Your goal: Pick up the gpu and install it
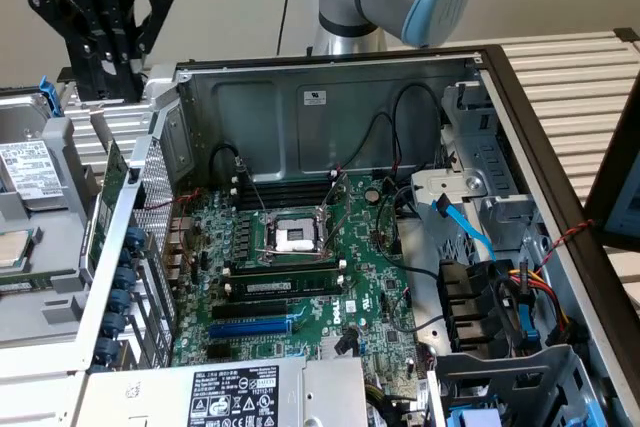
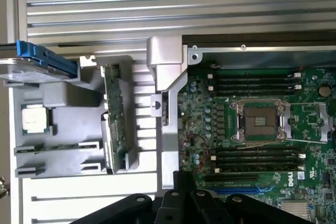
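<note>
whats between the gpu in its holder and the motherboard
The silver case wall stands between the gpu and the motherboard, seen in the wrist view and the exterior view.

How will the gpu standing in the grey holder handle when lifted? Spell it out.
Probably stiff: the gpu is a flat circuit card standing on edge in the grey holder. Likely fragile, since small parts show on its green face. Thin and tall on that edge, it may tip once lifted clear of its slot.
</note>
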